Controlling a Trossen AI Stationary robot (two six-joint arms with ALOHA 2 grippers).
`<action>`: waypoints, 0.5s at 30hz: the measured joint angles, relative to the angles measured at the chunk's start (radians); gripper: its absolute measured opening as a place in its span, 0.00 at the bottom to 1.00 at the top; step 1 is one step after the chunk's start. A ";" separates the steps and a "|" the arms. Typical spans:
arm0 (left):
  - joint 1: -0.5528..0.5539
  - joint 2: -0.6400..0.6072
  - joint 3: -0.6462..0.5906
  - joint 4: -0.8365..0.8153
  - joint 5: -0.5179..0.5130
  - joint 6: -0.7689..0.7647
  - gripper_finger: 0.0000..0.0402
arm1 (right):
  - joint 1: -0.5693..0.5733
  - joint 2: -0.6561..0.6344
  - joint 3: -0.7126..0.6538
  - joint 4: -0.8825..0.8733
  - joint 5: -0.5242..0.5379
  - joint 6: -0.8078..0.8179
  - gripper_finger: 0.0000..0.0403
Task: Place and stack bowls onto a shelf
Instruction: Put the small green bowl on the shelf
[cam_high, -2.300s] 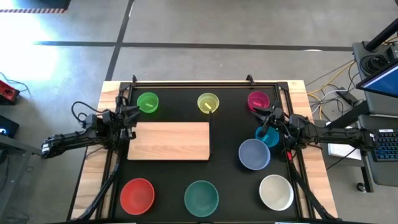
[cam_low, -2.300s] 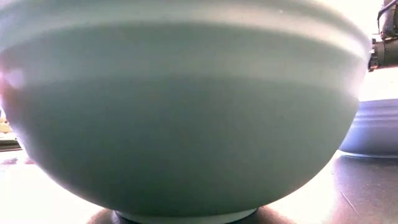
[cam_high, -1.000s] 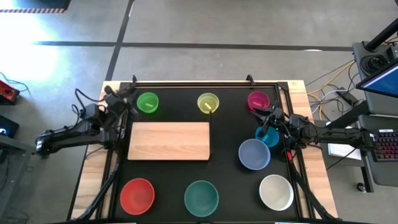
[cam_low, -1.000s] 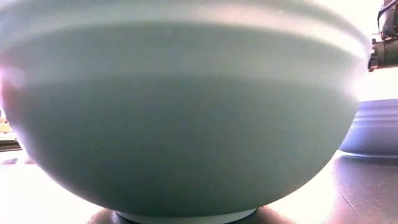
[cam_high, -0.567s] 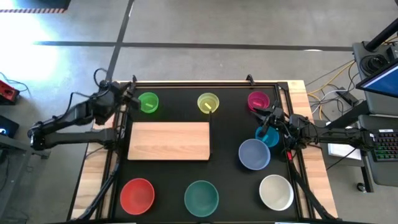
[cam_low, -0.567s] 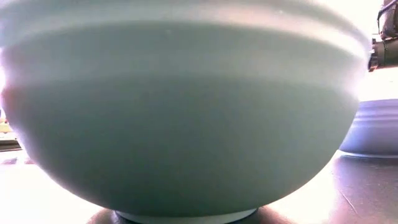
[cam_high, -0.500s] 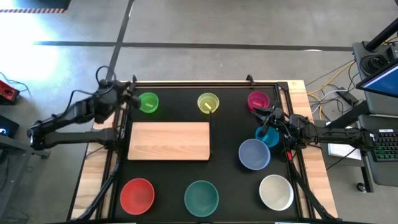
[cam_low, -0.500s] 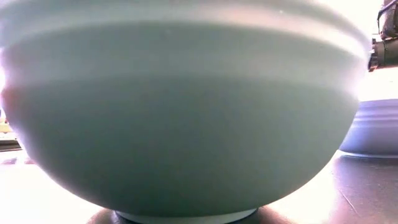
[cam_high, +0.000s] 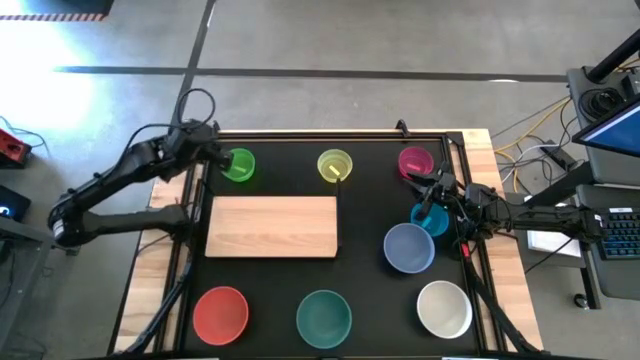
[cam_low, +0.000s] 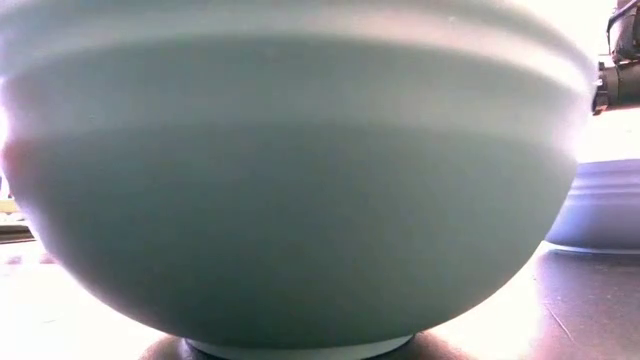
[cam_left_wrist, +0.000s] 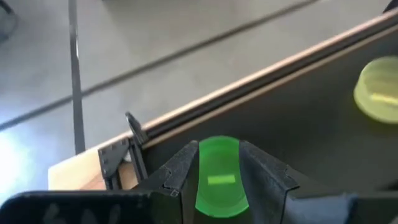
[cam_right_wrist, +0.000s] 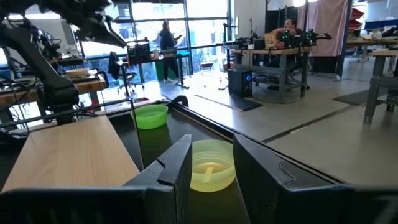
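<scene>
The left gripper (cam_high: 222, 157) hung open beside the small green plastic bowl (cam_high: 239, 165), behind the light-wood shelf board (cam_high: 272, 226). The right gripper (cam_high: 430, 196), also open, waited above the small cyan bowl (cam_high: 430, 220).

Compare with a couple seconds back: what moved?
Only the left arm. Its left gripper swung from the left end of the wooden board up to the far left corner and now hangs open over the green bowl, holding nothing. The right gripper stayed by the cyan bowl. All bowls and the board are unmoved.
</scene>
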 joint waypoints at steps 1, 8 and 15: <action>0.019 0.019 0.000 0.002 0.019 0.013 0.24 | 0.000 0.000 0.000 0.000 0.000 -0.001 0.27; 0.114 0.170 0.000 0.020 0.255 0.132 0.24 | 0.000 0.000 0.000 0.000 0.000 0.000 0.27; 0.126 0.339 0.000 0.020 0.274 0.213 0.24 | 0.000 0.000 0.000 0.000 0.000 -0.001 0.27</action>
